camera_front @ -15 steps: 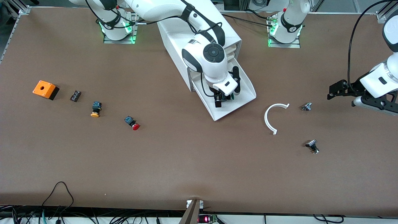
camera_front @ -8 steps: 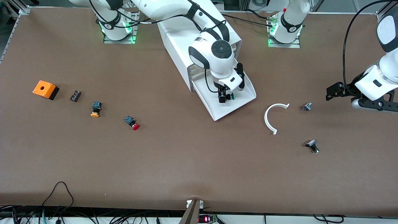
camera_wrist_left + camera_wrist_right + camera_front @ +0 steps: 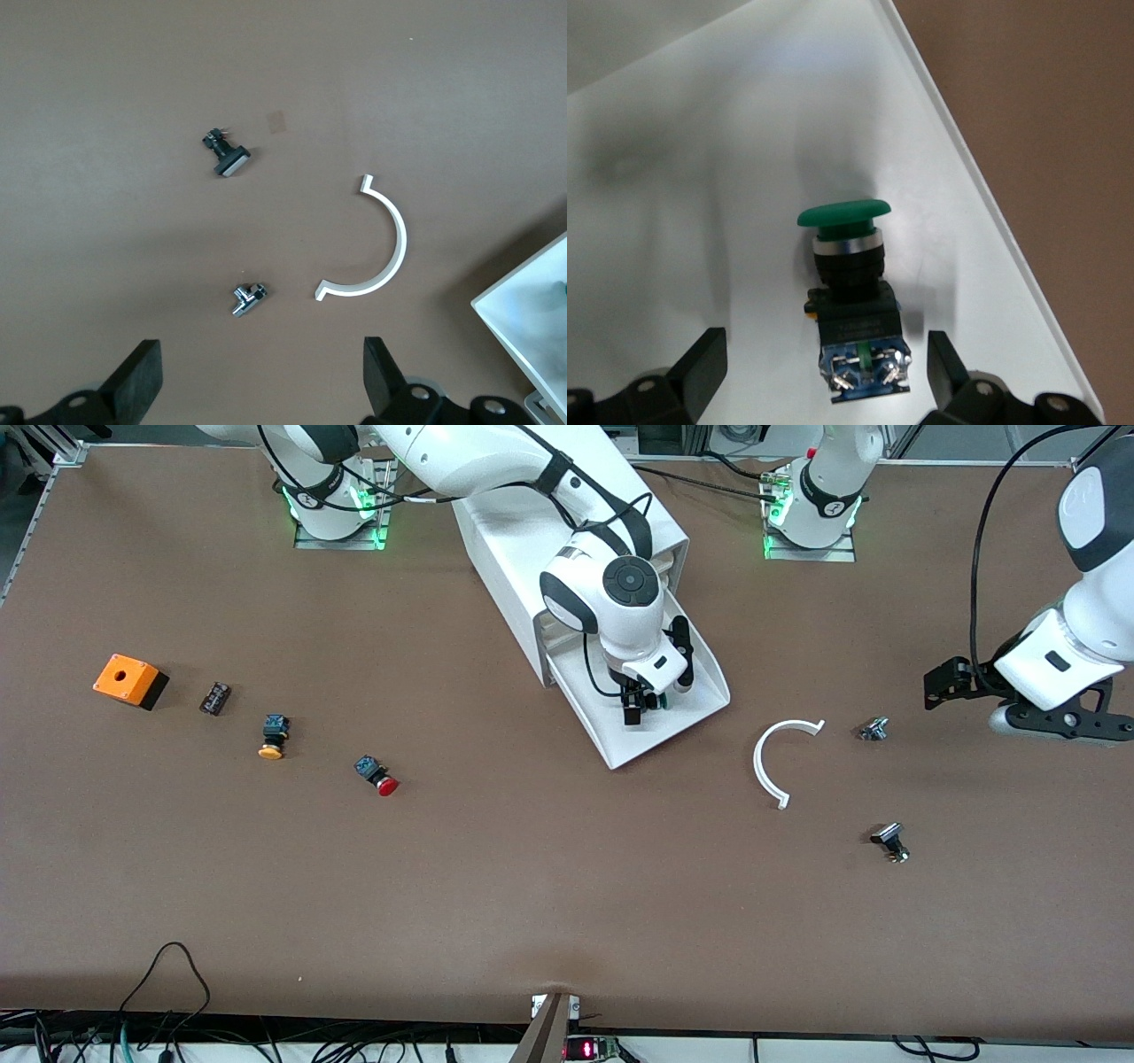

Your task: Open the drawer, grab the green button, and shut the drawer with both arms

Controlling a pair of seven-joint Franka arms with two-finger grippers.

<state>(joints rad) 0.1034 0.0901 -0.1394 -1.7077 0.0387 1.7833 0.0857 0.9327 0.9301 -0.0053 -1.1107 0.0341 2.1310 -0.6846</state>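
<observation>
the lowest white tray drawer [image 3: 687,707] of the big white box cabinet [image 3: 523,540] is seen pulled out. the small dark-green-capped push button with a black-and-blue body [image 3: 852,301] is seen lying on its side on the drawer floor, near one side wall. the right gripper [image 3: 824,376] is lowered into the drawer, its black fingers [image 3: 704,363] spread wide on either side of the button, with nothing gripped. the left gripper [image 3: 261,381] is held over bare table toward the left arm's end, jaws wide apart and empty, near a white curved plastic strip [image 3: 385,257] and a small silver metal fitting [image 3: 249,298].
</observation>
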